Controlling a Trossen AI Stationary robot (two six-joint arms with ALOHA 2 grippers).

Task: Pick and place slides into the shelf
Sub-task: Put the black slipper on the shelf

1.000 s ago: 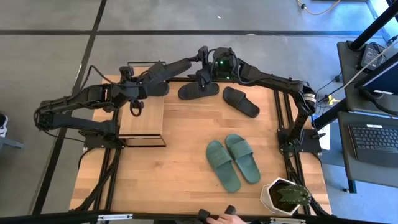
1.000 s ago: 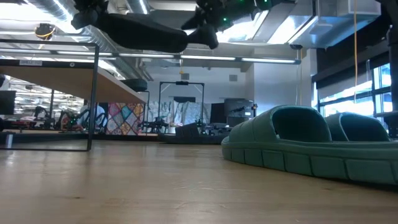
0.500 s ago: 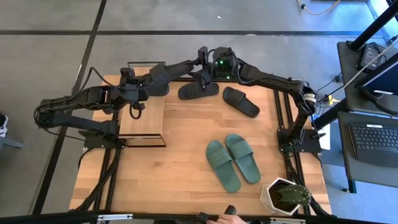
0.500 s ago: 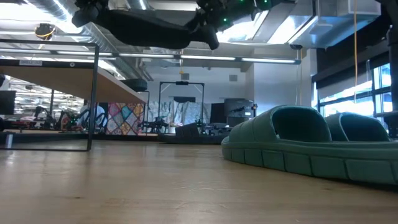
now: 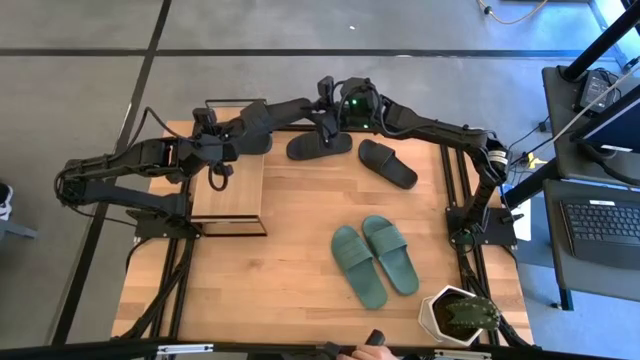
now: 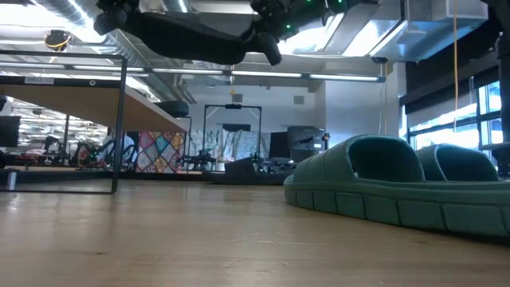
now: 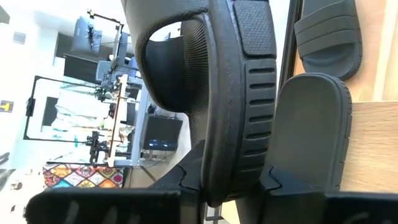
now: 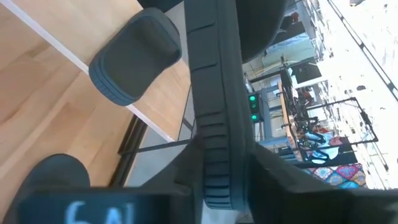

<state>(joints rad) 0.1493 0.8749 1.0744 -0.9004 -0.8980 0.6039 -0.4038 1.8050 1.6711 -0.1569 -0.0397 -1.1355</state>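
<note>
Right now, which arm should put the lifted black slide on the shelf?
Probably the right. The left gripper is letting go of the black slide; the right gripper, on its other end, is closing to take it over.

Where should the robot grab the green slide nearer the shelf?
On that green slide, probably the raised wide strap, from above: it arches over the flat sole, so a finger fits underneath. The left gripper and right gripper are busy holding a black slide.
</note>
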